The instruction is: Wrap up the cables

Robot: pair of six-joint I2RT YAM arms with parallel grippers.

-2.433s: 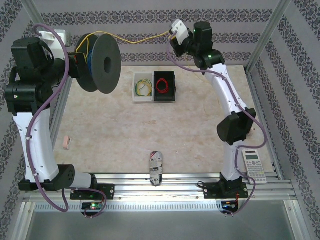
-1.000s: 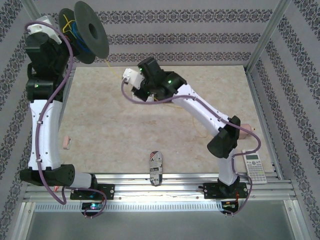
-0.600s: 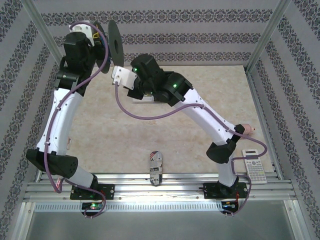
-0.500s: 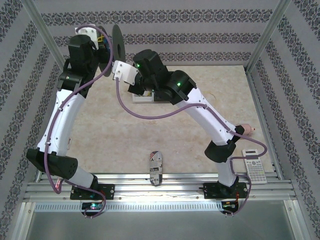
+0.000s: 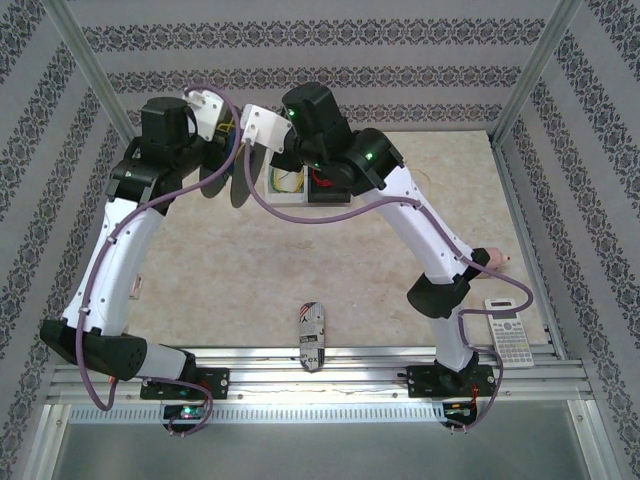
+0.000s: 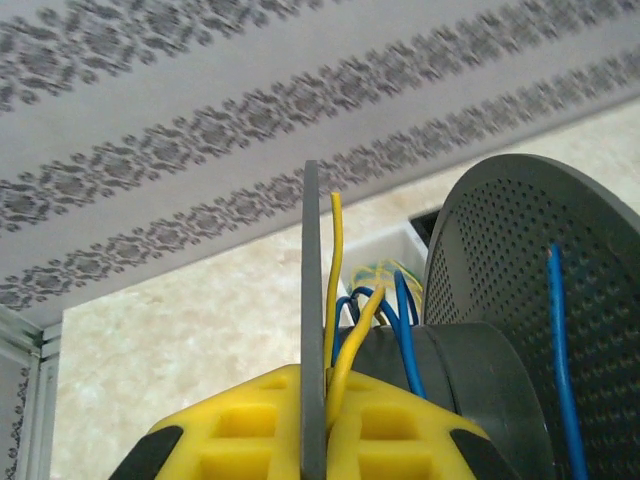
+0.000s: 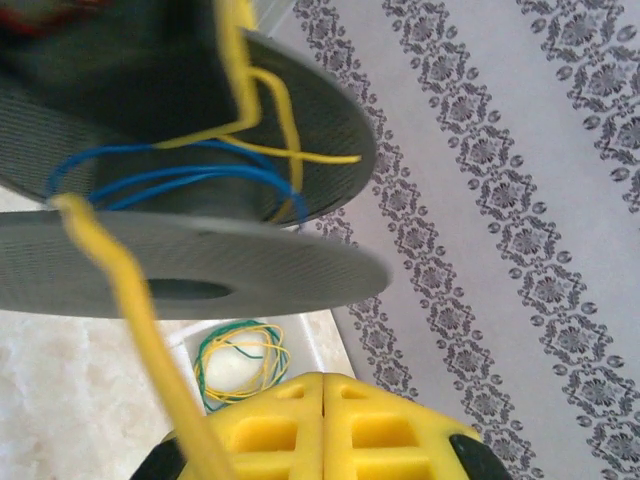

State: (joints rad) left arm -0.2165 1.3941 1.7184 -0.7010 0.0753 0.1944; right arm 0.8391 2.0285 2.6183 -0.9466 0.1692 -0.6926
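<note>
Right wrist view, thin yellow cable (image 7: 133,315), flat grey round-flanged spool (image 7: 280,265)

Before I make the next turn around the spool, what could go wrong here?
1. The yellow wire passes beside the shut pads of the right end effector, not clearly through their seam; it may slip free.
2. Yellow loops stand loose off the spool among blue wire; they could tangle or slide over the rim.
3. The left end effector pinches only the spool's thin rim, and both wrists sit close; a bump might dislodge it.
</note>
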